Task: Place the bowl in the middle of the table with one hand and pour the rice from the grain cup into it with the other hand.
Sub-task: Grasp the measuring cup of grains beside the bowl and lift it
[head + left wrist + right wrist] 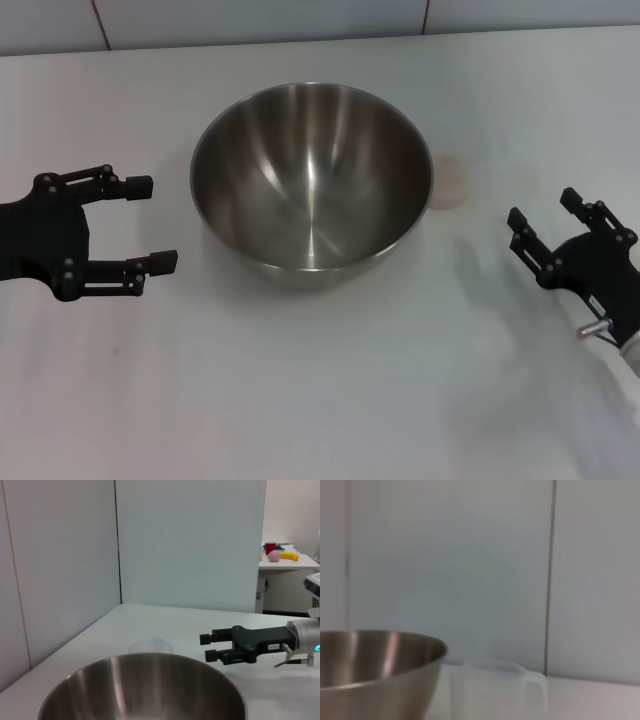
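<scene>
The steel bowl (310,175) stands empty in the middle of the white table (300,400). The clear grain cup (447,185) stands just right of the bowl, close to its rim, with pale beige rice (449,188) in it. My left gripper (150,222) is open and empty, left of the bowl and facing it, a short gap away. My right gripper (543,207) is open and empty, to the right of the cup. The left wrist view shows the bowl (140,690), the cup (151,646) behind it and the right gripper (207,647). The right wrist view shows the bowl (370,670) and the cup (495,690).
A light wall with panel seams (300,20) runs along the table's far edge. In the left wrist view a second table (287,562) with small coloured objects stands far off.
</scene>
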Robot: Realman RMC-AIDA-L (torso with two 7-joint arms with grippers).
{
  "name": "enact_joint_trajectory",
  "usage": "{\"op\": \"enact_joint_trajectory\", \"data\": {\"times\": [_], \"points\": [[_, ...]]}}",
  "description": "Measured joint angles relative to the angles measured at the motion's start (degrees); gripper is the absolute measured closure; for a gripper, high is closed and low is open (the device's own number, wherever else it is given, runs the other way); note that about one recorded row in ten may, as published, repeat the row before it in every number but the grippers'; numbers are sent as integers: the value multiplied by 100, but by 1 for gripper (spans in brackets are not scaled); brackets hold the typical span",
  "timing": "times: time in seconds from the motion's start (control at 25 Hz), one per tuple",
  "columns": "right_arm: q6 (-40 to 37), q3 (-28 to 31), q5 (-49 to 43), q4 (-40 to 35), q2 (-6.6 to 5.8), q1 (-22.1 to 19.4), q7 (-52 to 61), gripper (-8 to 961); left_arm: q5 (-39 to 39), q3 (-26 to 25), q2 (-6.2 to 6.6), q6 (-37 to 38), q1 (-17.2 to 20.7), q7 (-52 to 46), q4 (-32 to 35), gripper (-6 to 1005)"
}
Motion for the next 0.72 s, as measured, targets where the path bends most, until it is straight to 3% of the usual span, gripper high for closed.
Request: {"op": "enact_joint_trajectory", "data": {"times": [0.24,0.72], "points": [[400,425,0,90,9,191,0,272,69,-3,-2,4,-5,-6,9,139],[979,602,0,130,10,585,0,274,93,0,2,97,19,-8,15,139]]}}
